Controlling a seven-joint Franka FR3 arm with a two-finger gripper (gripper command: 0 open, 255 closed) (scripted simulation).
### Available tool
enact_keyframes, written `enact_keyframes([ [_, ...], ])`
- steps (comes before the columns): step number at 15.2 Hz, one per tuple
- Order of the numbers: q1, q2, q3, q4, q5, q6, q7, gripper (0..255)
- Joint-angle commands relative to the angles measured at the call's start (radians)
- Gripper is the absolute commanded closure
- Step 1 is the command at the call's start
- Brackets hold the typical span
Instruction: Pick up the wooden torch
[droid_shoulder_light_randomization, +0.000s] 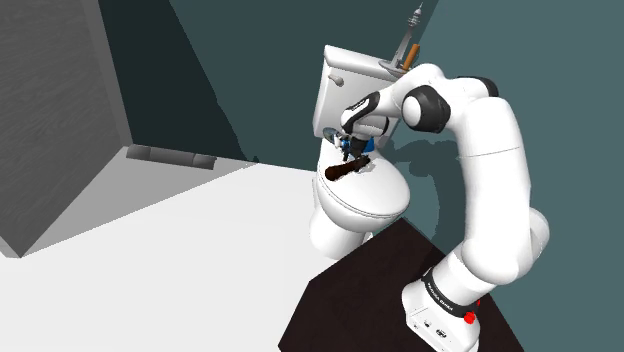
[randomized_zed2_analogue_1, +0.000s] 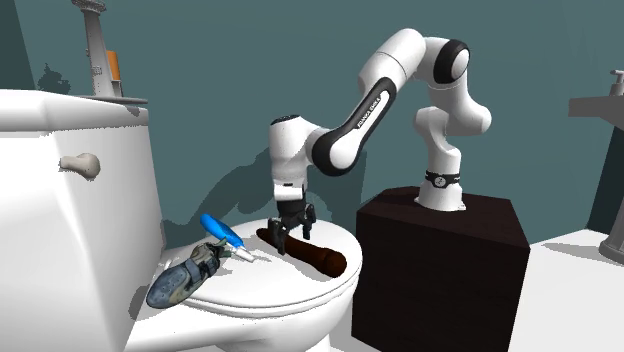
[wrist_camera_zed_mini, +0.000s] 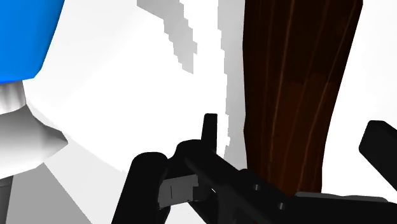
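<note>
Lying flat: torch (randomized_zed2_analogue_1: 322, 259); thick end away from tank (randomized_zed2_analogue_1: 45, 215); hand (randomized_zed2_analogue_1: 291, 238) astride

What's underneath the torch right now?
The dark brown torch lies on the white toilet lid. The open tool straddles its thin end, hiding the contact there.

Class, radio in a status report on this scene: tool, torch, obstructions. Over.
Open tool straddles torch, not gripping. Dark brown torch lies on toilet lid. Blue item beside it, apart; nothing blocking.
</note>
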Motion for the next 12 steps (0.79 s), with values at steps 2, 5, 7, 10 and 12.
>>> enact_keyframes([
  [2,0.0,0.003,0.002,-0.003,0.002,0.006,-0.001,255],
  [5,0.0,0.003,0.002,-0.002,0.002,0.005,-0.001,255],
  [7,0.0,0.003,0.002,-0.002,0.002,0.005,-0.001,255],
  [10,-0.001,0.005,0.002,0.001,0.002,0.004,0.0,255],
  [12,0.005,-0.016,-0.006,-0.005,-0.005,-0.01,0.003,255],
])
